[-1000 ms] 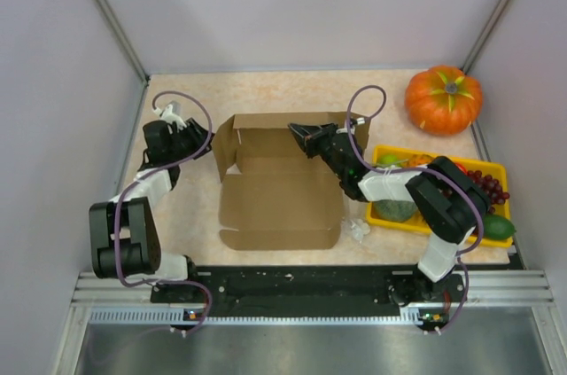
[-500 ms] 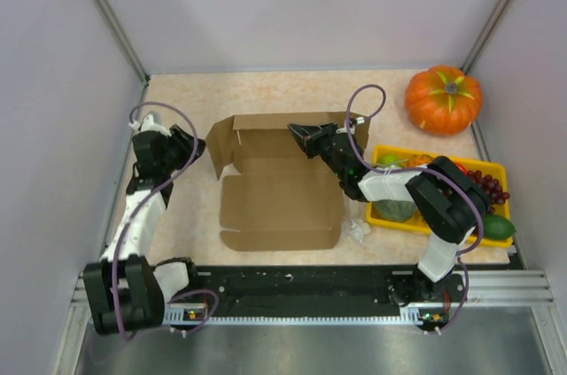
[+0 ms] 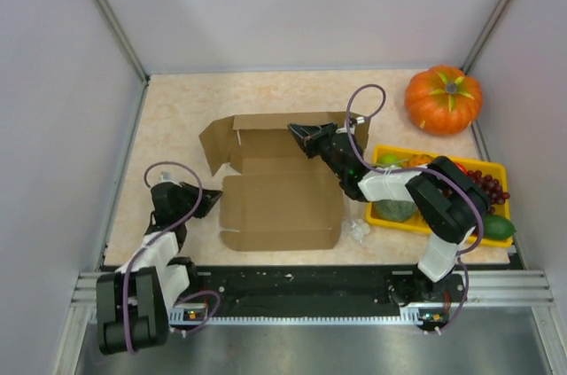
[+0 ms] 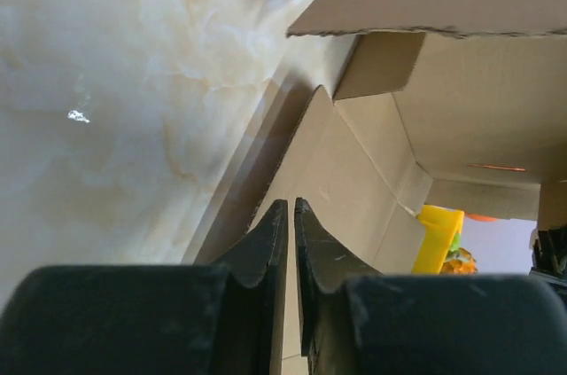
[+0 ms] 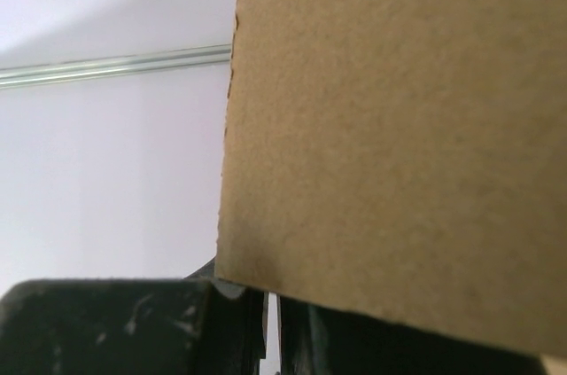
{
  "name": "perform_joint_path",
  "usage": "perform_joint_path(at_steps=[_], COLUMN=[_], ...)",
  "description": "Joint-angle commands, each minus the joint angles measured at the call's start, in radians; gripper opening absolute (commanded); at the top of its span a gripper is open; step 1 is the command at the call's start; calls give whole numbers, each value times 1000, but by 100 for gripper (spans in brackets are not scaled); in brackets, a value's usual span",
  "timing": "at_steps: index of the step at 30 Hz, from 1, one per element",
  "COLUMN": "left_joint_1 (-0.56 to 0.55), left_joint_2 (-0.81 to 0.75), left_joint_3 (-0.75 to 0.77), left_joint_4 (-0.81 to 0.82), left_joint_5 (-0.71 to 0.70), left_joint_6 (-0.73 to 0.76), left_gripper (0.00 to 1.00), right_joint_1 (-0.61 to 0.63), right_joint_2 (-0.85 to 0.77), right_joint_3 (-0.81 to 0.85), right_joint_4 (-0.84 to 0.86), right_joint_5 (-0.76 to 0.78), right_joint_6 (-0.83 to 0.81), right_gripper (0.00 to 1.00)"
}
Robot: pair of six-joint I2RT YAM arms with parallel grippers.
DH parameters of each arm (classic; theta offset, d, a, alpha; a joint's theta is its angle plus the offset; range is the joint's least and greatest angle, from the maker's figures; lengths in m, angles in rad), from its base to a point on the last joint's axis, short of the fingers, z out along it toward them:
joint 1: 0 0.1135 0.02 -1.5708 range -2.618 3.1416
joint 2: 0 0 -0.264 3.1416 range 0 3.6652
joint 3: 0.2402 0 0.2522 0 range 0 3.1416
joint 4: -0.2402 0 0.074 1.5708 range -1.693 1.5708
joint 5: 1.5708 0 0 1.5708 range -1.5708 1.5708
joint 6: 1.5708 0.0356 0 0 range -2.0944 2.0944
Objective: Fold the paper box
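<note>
Top external: right hand (image 3: pixel 298 133) rests shut against paper box (image 3: pixel 279 202) wall; left hand (image 3: pixel 213 200) nearly closed.

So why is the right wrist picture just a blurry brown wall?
Right wrist view: the paper box sits near the lens, filling the right part of the frame, softly focused. Left wrist view: the left pincer looms dark and blurred. Top view: even light, faint shadows.

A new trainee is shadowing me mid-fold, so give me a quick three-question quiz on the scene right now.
1. True or false: the pumpkin sits outside the yellow tray.
2. Which gripper rests against the paper box at its raised rear flap? A left, B right.
3. Which edge of the box is the left gripper at?
Key: 1 true. 2 B, the right gripper. 3 Its left edge.
</note>
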Motion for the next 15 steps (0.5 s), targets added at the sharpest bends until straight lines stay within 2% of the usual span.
perform_joint_path(at_steps=[1, 4, 7, 9, 15], left_joint_1=[0, -23, -63, -79, -86], left_joint_2=[126, 233, 316, 370, 340], left_joint_3=[-55, -5, 102, 112, 153], left_joint_4=[380, 351, 177, 170, 50], left_joint_5=[65, 20, -132, -163, -315], left_joint_6=[-121, -109, -109, -120, -151], left_gripper=[9, 1, 0, 0, 0], right_joint_1=[2, 3, 2, 2, 2], right_joint_2=[-29, -23, -21, -24, -34], right_joint_3=[-7, -12, -18, -25, -38], right_joint_4=[22, 32, 48, 52, 58], right_joint_5=[-2, -5, -5, -5, -11], right_joint_6=[-38, -35, -34, -34, -54], right_gripper=[0, 0, 0, 0, 0])
